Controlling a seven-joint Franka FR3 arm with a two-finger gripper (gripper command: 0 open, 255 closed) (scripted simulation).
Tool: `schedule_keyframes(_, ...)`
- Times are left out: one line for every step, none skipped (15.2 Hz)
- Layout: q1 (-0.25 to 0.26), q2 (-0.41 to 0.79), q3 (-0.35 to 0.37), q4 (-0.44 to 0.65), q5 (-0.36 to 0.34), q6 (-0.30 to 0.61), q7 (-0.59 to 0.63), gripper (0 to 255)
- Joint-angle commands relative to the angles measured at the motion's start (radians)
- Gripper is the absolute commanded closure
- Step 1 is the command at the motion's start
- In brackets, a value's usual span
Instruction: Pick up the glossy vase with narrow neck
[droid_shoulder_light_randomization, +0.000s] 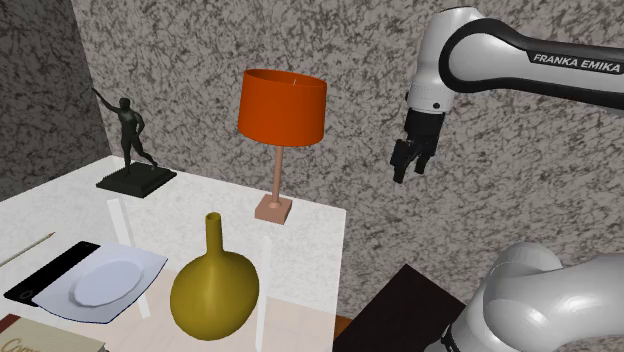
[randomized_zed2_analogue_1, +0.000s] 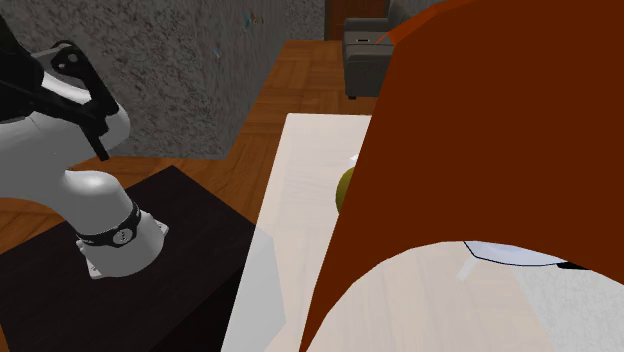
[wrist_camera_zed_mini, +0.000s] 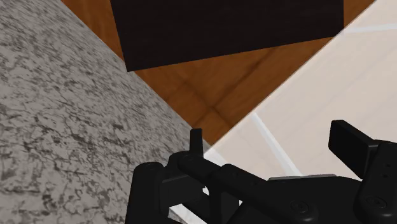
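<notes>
The glossy olive-gold vase (droid_shoulder_light_randomization: 213, 288), round-bellied with a thin neck, stands upright near the front of the white table (droid_shoulder_light_randomization: 310, 235). In the second exterior view a sliver of the vase (randomized_zed2_analogue_1: 344, 188) peeks out beside the lamp shade. My black gripper (droid_shoulder_light_randomization: 409, 166) hangs in the air beyond the table's right edge in the shoulder view, well above and to the right of the vase. In the wrist view the gripper (wrist_camera_zed_mini: 273, 145) is open, its fingers (wrist_camera_zed_mini: 196, 142) apart with nothing between them, above the table's corner (wrist_camera_zed_mini: 356, 76).
An orange-shaded lamp (droid_shoulder_light_randomization: 282, 106) stands behind the vase and looms close as the lamp shade (randomized_zed2_analogue_1: 480, 150). A dark figurine (droid_shoulder_light_randomization: 131, 140) stands at the back left. A white plate (droid_shoulder_light_randomization: 105, 283) lies left of the vase. Two pale translucent uprights (droid_shoulder_light_randomization: 265, 290) flank it. The black stand (droid_shoulder_light_randomization: 400, 310) is lower right.
</notes>
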Motion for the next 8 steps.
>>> schedule_keyframes(0.000,0.000,0.000,0.000,0.000,0.000,0.000,0)
schedule_keyframes(0.010,0.022,0.017,0.011,0.014,0.007,0.014,0)
schedule_keyframes(0.020,0.045,0.034,0.023,0.028,0.014,0.029,0)
schedule_keyframes(0.030,0.069,0.051,0.036,0.042,0.020,0.043,0)
schedule_keyframes(0.039,0.093,0.067,0.050,0.054,0.027,0.057,0)
schedule_keyframes(0.048,0.118,0.083,0.065,0.066,0.033,0.071,0)
schedule_keyframes(0.057,0.144,0.100,0.080,0.078,0.039,0.084,0)
schedule_keyframes(0.065,0.170,0.115,0.097,0.088,0.044,0.098,0)
